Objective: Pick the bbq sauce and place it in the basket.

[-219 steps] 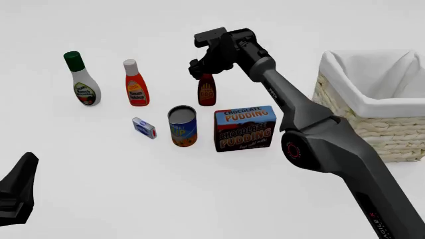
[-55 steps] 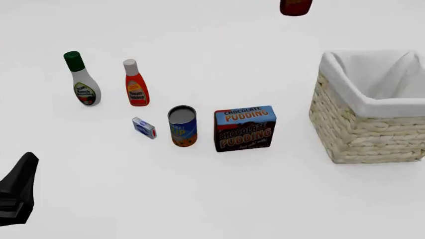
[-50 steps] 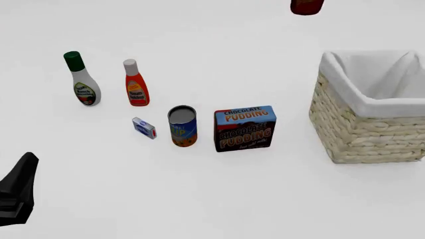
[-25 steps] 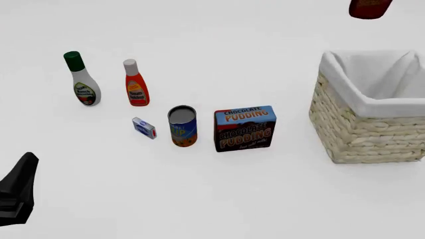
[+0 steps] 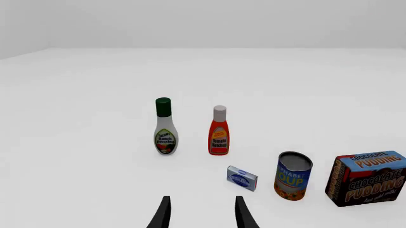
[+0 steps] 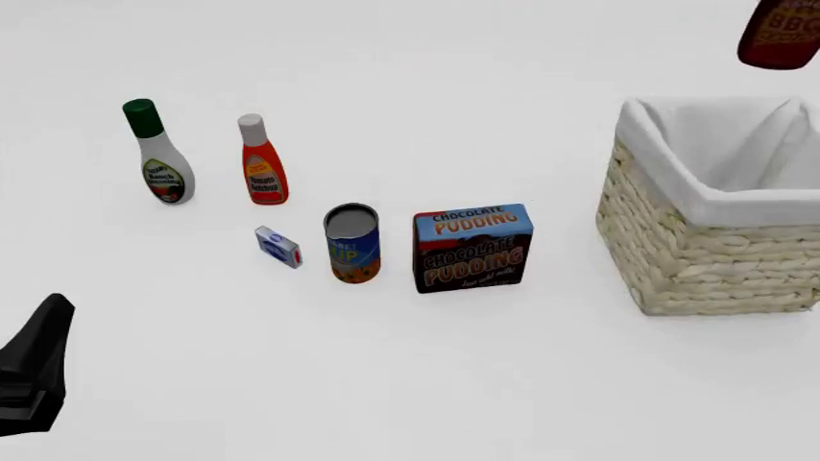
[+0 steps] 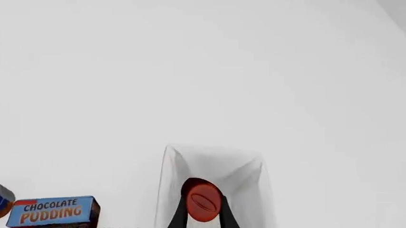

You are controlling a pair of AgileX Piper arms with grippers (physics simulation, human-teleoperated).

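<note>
The right hand [image 7: 204, 213] pinches the bbq sauce [image 6: 779, 35] and holds it in the air above the basket [image 6: 698, 259]. The picking part looks done. The bottle must go down inside. The left hand [image 5: 201, 213] waits spread, holding nothing.

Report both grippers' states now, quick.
Left gripper: open, holding nothing.
Right gripper: shut on the bbq sauce, carried in the air above the basket.
</note>
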